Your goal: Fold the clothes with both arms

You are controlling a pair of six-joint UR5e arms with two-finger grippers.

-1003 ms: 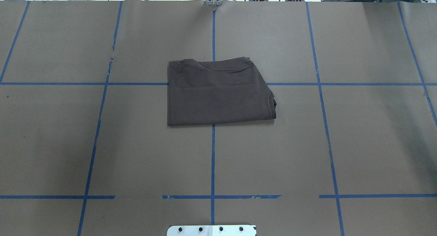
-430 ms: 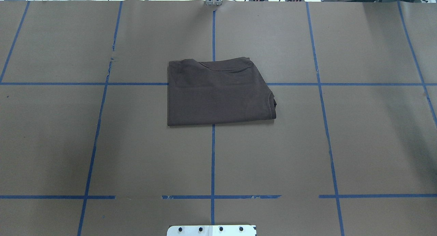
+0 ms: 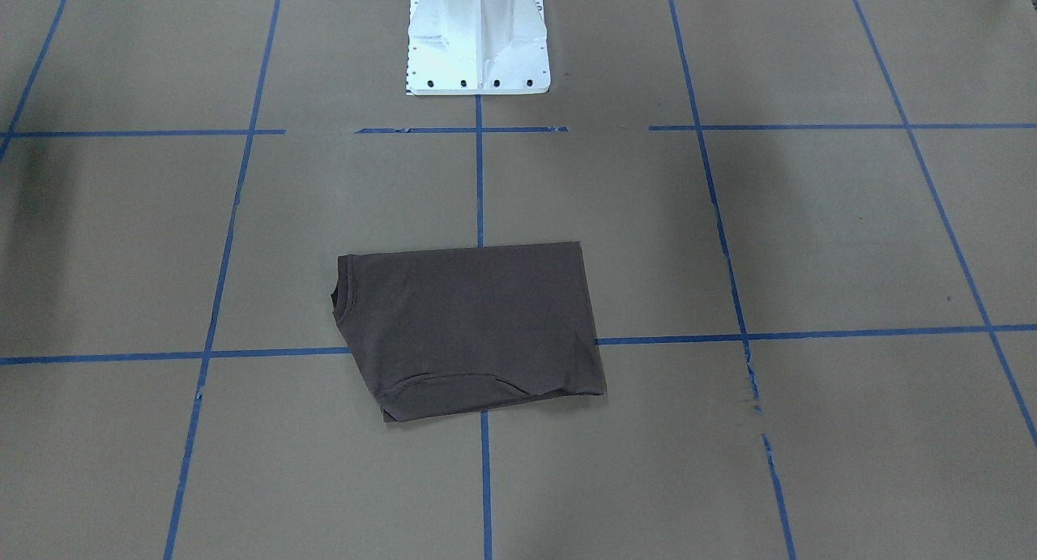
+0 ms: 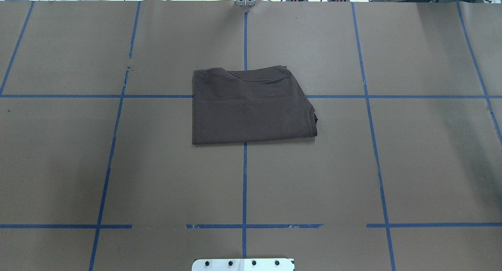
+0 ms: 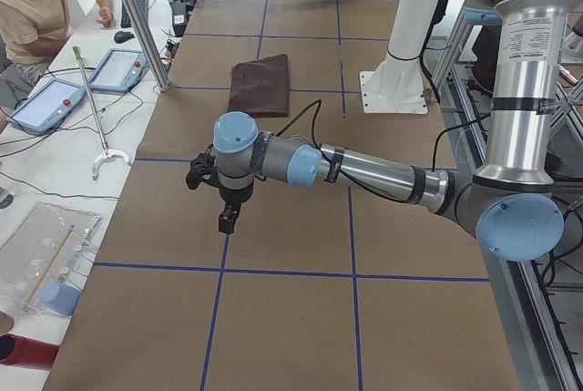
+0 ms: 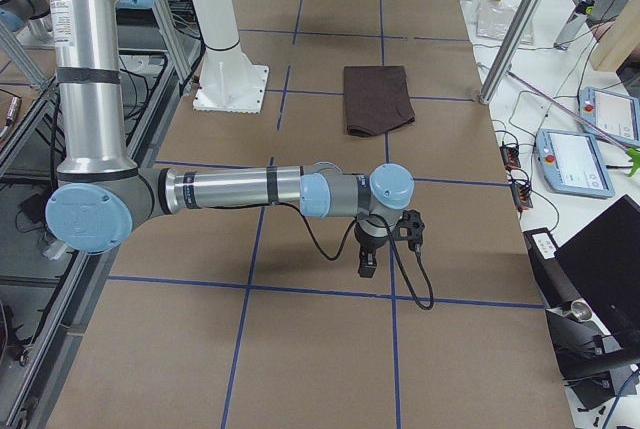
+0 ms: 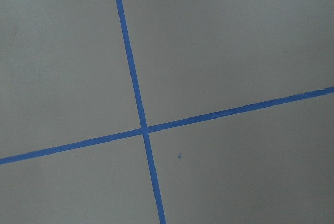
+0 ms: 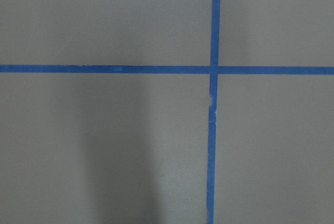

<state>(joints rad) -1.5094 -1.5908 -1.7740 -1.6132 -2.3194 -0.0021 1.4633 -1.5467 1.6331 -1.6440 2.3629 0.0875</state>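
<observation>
- T-shirt (image 4: 251,106) lies flat mid-table (image 4: 411,165), across the centre blue tape (image 4: 244,184) line, in front of the white pedestal base (image 3: 478,41). It is folded to a compact near-rectangle.
- Collar end points to the robot's right and bulges slightly past the edge. The far edge shows a curved hem layer that isn't flush. The left and near edges look crisp.
- Left end effector (image 5: 228,220) hangs over bare table well out to the left; right end effector (image 6: 367,265) does the same on the right. Neither touches cloth.
- Both show only in the side views, so I cannot tell whether the fingers are apart or together. The wrist cams see just tape crossings.
- Judgement: the fold is essentially done and this looks like park/verify.
- If a tidy pass is wanted:
  - Approach from both short sides together and come down vertically.
  - Pinch only the top layers at the far corners.
  - Lift low, pull evenly so the stack doesn't skew, then release before retracting.
- Risk: a one-sided tug drags the whole stack and opens the layers.
</observation>
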